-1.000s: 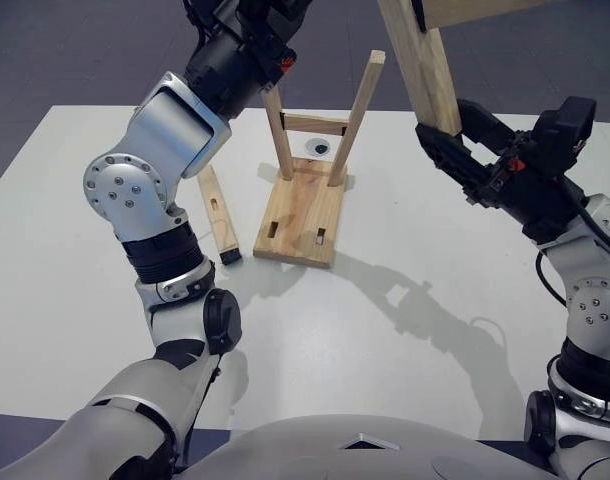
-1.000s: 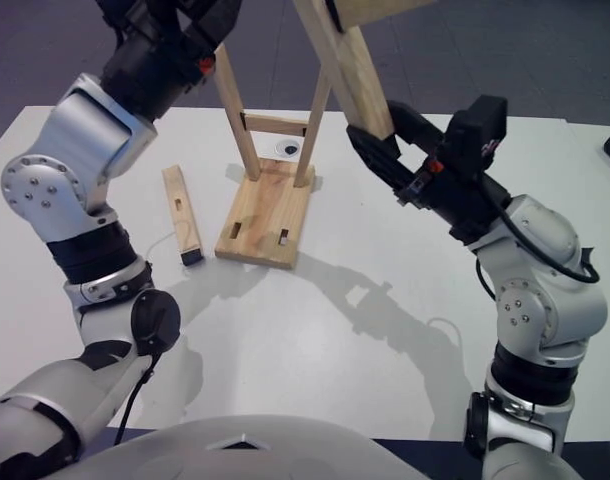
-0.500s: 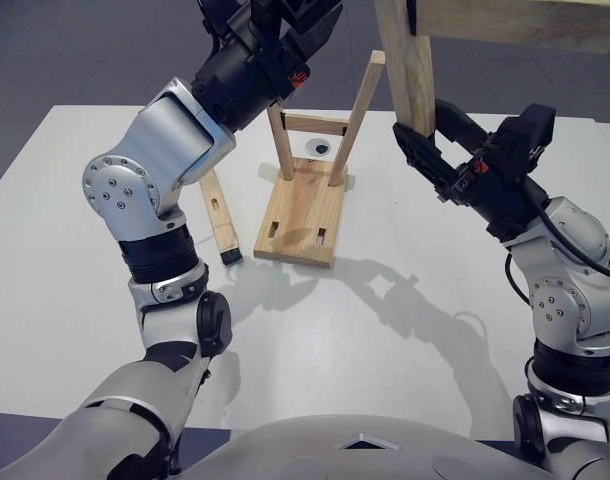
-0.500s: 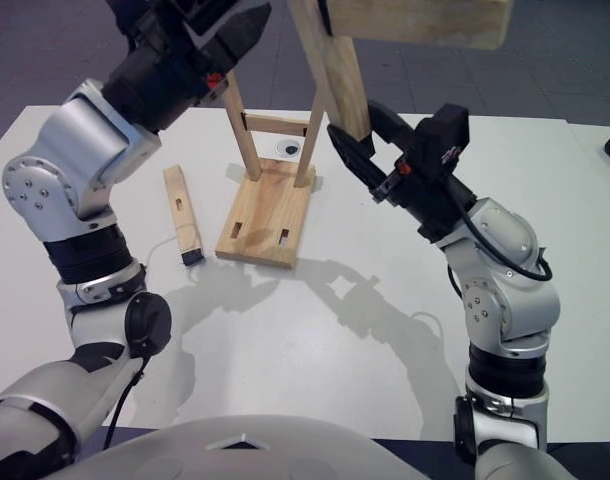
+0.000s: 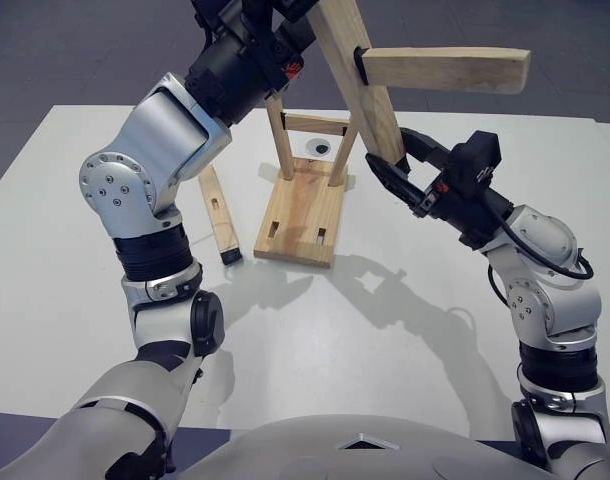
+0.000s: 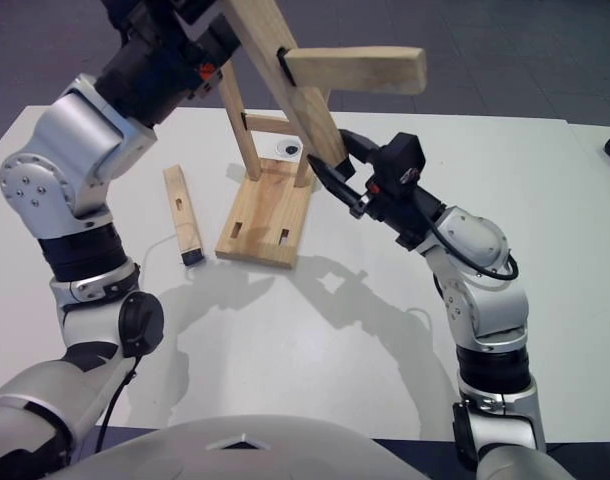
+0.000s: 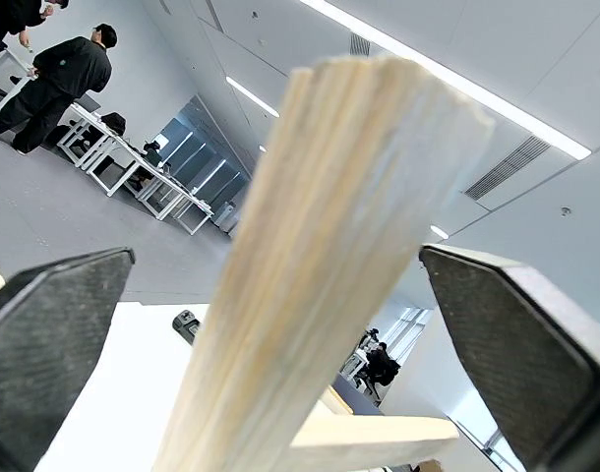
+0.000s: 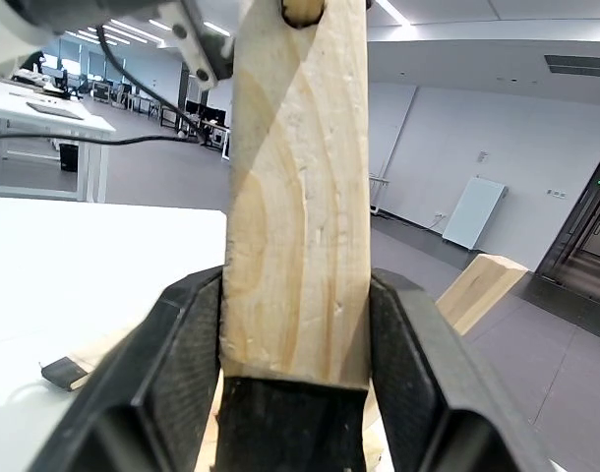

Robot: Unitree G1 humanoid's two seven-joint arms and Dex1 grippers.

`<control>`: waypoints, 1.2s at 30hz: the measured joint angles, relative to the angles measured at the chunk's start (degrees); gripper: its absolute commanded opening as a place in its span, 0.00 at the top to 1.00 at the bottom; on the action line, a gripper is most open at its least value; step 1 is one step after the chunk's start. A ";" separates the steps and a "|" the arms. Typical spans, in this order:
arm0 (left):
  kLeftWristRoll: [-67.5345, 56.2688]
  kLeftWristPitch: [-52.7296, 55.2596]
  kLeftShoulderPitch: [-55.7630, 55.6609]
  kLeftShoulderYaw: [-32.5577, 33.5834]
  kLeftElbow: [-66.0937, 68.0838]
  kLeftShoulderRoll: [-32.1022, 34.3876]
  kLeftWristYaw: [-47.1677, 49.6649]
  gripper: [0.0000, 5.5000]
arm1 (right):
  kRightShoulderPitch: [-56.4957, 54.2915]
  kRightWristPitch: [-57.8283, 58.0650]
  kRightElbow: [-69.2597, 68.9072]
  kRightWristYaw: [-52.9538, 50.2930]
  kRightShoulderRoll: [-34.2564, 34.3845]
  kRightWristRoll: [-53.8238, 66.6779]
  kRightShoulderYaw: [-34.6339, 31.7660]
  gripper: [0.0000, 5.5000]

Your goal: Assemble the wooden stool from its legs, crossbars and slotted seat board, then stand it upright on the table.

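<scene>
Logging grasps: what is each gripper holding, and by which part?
Right gripper clamps the pale wooden leg with crossbar at its lower end. Left gripper is open around its upper part, holding nothing.

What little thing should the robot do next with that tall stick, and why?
Probably shut the left claw on the leg: the leg sits between its open fingers, while the right claw clamps only the leg's lower end.

Bright, even overhead lighting

Nothing legible anywhere. Couple of tiny red marks (image 5: 296,69) on the robot, way too small to make out.
</scene>
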 measured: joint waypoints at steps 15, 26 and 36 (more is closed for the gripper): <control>0.69 -1.37 2.27 -1.71 0.27 0.91 -0.38 0.58 | 0.32 -2.05 2.00 0.45 -0.02 -3.37 1.18 0.63; 4.51 -2.72 3.43 -2.74 -0.13 1.98 -0.24 0.74 | 0.34 -4.11 2.61 0.49 -0.11 -5.96 1.42 0.63; 10.84 -3.93 5.17 -3.88 -1.60 1.95 -1.63 0.78 | 0.23 -7.16 4.99 0.26 -0.74 -9.79 3.16 0.63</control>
